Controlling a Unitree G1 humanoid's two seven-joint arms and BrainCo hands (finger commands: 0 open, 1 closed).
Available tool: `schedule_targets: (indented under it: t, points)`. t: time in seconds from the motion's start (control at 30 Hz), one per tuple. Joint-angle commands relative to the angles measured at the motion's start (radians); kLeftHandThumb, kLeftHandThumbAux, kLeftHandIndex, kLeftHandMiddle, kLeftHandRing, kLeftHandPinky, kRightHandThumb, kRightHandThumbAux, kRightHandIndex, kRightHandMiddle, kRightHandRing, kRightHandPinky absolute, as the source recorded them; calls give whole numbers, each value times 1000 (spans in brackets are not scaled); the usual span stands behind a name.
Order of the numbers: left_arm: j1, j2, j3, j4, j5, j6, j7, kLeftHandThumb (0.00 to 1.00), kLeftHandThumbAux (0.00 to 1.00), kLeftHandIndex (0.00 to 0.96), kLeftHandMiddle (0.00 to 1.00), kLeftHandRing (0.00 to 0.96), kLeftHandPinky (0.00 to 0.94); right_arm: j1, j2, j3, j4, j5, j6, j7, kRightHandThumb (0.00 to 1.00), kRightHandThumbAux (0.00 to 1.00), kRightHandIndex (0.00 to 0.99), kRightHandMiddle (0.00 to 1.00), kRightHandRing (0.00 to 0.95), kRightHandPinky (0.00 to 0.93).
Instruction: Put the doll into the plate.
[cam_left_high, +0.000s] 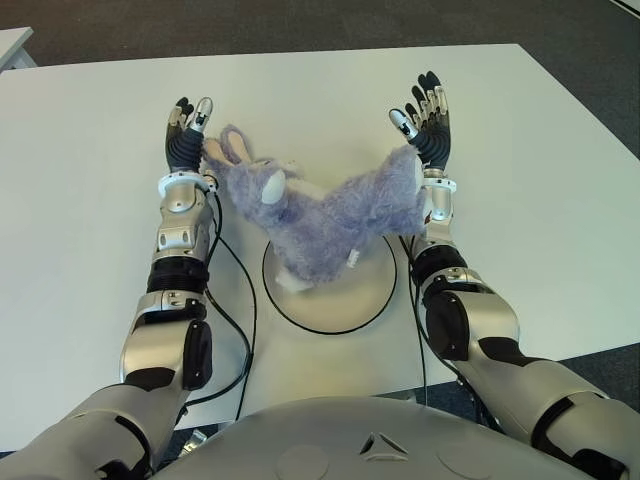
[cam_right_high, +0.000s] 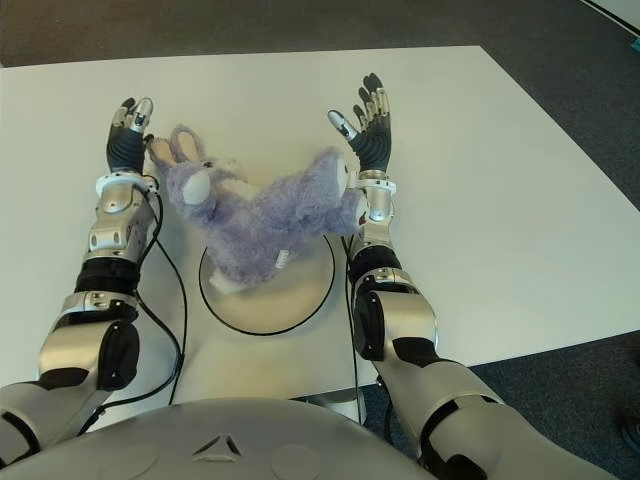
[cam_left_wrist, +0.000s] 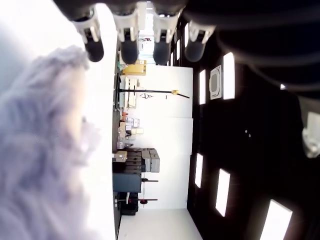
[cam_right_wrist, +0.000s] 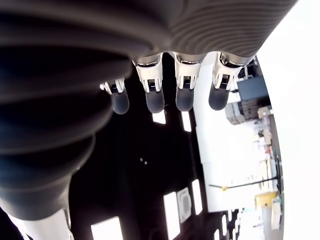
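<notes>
Left eye view shows one white table (cam_left_high: 90, 200) with little on it besides the task's things: one round white plate (cam_left_high: 375, 290) with a dark rim near the near edge, midway along it, and two black cables, one (cam_left_high: 238, 300) running down beside the left forearm to the near edge, the other (cam_left_high: 416, 300) beside the right forearm. One doll (cam_left_high: 320, 215), a fluffy lavender-grey plush rabbit with long ears, a white patch on its head and white feet, lies tilted across the far part of the plate, its head and ears hanging past the rim toward the left hand (cam_left_high: 187, 135), its feet against the right wrist. The left hand stands just beside the ears, fingers straight and spread, holding nothing; the right hand (cam_left_high: 425, 120) is raised beyond the doll's other end, fingers likewise extended and empty. Right eye view gives the same layout: the doll's white tail (cam_right_high: 225, 283) sits on the plate's surface while the body covers its far rim. Left wrist view shows four straight dark fingertips (cam_left_wrist: 130, 47) with the blurred lavender fur (cam_left_wrist: 35, 165) close beside them, not enclosed. Right wrist view shows four extended fingertips (cam_right_wrist: 155, 100) with nothing between them.
</notes>
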Motion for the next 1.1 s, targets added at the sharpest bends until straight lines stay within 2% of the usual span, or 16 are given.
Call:
schedule_targets:
  t: [0.03, 0.47, 0.7, 1.1]
  points:
    - [1, -7, -9, 22, -7, 49, -18, 0, 447, 0, 71, 36, 0, 59, 5, 2, 32, 1, 0, -9, 27, 729, 56, 51, 46, 61]
    - [-14, -10, -8, 42, -12, 91, -26, 0, 436, 0, 62, 29, 0, 52, -5, 20, 37, -12, 46, -13, 0, 708, 40, 37, 30, 37]
    - [-23, -9, -11, 65, -11, 107, -35, 0, 429, 0, 58, 33, 0, 21, -13, 17, 79, -1, 110, 8, 0, 709, 28, 26, 14, 10]
    - [-31, -15, -15, 93, -2, 106, -28, 0, 419, 0, 45, 21, 0, -30, -35, 31, 148, -25, 177, 2, 0, 701, 16, 4, 0, 0]
